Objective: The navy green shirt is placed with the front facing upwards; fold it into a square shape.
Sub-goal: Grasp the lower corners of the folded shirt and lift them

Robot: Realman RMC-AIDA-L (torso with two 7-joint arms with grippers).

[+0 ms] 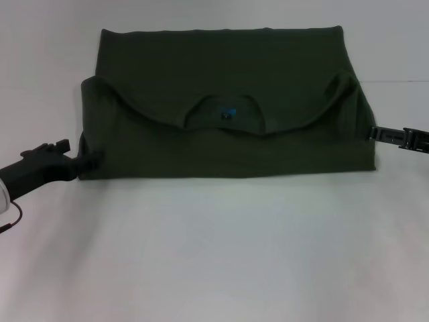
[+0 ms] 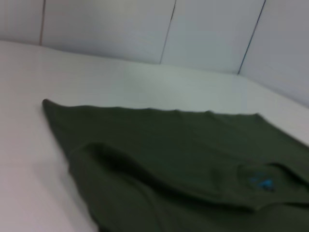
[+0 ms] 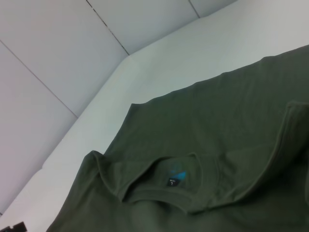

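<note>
The dark green shirt [image 1: 221, 67] lies on the white table [image 1: 214, 255], folded into a wide band. Its collar and blue neck label [image 1: 226, 113] face up in the middle, and no chest print shows. My left gripper [image 1: 89, 159] is at the shirt's near-left edge, open above the cloth. My right gripper [image 1: 373, 134] is at the shirt's right edge, about halfway along it. The left wrist view shows the shirt [image 2: 169, 145] and the label [image 2: 260, 182]. The right wrist view shows the shirt [image 3: 231, 111] and the label [image 3: 176, 178].
The white table reaches well beyond the shirt toward me and on both sides. Pale panelled walls [image 2: 193, 34] stand behind the table. A black part [image 3: 13, 227], probably the left gripper, shows at the edge of the right wrist view.
</note>
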